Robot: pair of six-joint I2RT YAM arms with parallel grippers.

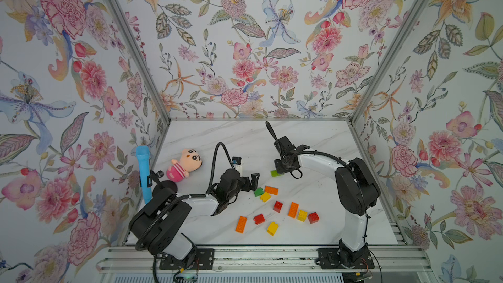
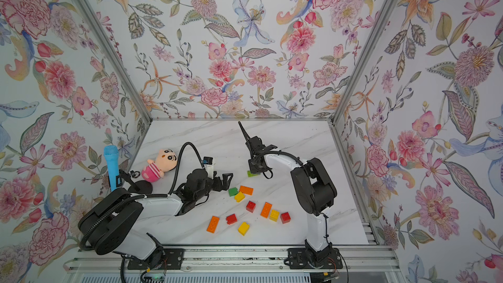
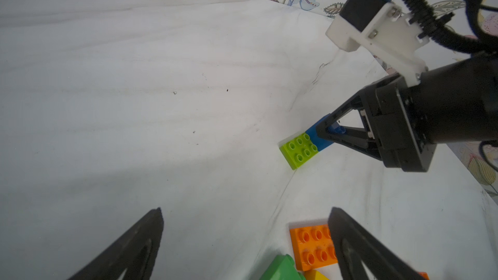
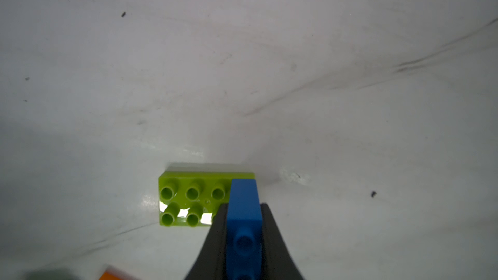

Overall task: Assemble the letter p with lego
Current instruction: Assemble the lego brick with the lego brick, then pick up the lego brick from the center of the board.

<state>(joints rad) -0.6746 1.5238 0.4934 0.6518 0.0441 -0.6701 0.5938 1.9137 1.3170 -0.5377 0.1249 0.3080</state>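
Starting at the desk's left edge, the pink doll (image 1: 183,165) lies well out of my way. Next comes my left gripper (image 3: 246,211), jaws spread as wide as they go and holding nothing. It hovers just beside an orange brick (image 3: 312,246) and a green brick (image 3: 280,268), at the left end of the loose bricks (image 1: 277,206) scattered from the desk's middle towards its front edge. Further right, about mid-desk, my right gripper (image 4: 244,206) is pinched tight on a blue brick (image 4: 244,227), which sits over one end of the lime brick (image 4: 188,197). The lime brick's long axis runs roughly along that arm's reach. I judge the next move is a straight press down, though I cannot tell whether the studs have seated. The right arm owns this joint, and the left is nearer the spares
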